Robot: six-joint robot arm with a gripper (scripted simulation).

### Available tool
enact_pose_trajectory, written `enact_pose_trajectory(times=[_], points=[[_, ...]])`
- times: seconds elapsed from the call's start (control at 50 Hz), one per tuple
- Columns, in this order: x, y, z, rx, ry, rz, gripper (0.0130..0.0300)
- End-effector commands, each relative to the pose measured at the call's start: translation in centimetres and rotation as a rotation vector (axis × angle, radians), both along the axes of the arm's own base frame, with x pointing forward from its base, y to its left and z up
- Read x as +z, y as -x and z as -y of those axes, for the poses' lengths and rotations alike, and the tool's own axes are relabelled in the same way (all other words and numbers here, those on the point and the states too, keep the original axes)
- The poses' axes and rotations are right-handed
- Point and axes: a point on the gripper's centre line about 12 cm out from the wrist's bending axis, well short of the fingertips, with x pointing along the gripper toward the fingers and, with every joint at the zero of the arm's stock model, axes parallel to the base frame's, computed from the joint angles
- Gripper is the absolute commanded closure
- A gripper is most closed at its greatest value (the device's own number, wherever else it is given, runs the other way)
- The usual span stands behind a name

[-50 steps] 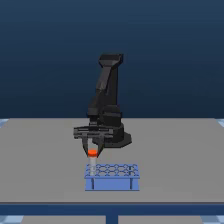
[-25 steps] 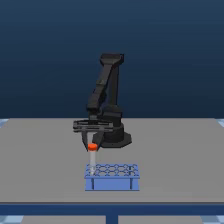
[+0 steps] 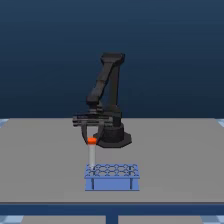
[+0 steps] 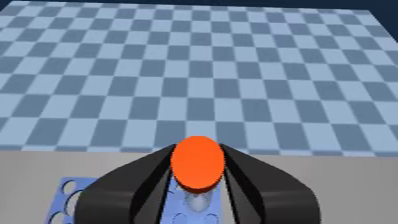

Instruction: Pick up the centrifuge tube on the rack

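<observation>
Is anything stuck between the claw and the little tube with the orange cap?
Nothing visible. The claw is shut right on the centrifuge tube at its orange cap, holding it upright over the rack, and no other thing crowds the tube.

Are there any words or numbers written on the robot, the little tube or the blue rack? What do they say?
No words or numbers can be read in either view.
The rack has two dark marks on its front, but they are plain bars, not letters.
The centrifuge tube, its orange cap and the gripper carry no label that shows.
</observation>
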Motion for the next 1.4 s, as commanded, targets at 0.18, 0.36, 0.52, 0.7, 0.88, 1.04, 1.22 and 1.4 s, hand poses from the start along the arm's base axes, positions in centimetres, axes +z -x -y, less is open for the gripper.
enact_pose_trajectory(times=[0.18,0.36,0.52,0.7,0.88,1.04,1.22,1.4], points=[[1.1,0.0,0.0,-0.010,-0.021,-0.001,0.0300],[1.8,0.0,0.0,-0.010,-0.021,-0.001,0.0300],[2.2,0.0,0.0,-0.010,-0.021,-0.001,0.0300],[2.4,0.0,0.0,-0.010,-0.021,-0.001,0.0300],[2.4,0.0,0.0,-0.010,-0.021,-0.001,0.0300],[2.4,0.0,0.0,-0.010,-0.021,-0.001,0.0300],[2.4,0.0,0.0,-0.010,-0.021,-0.001,0.0300],[2.4,0.0,0.0,-0.010,-0.021,-0.001,0.0300]])
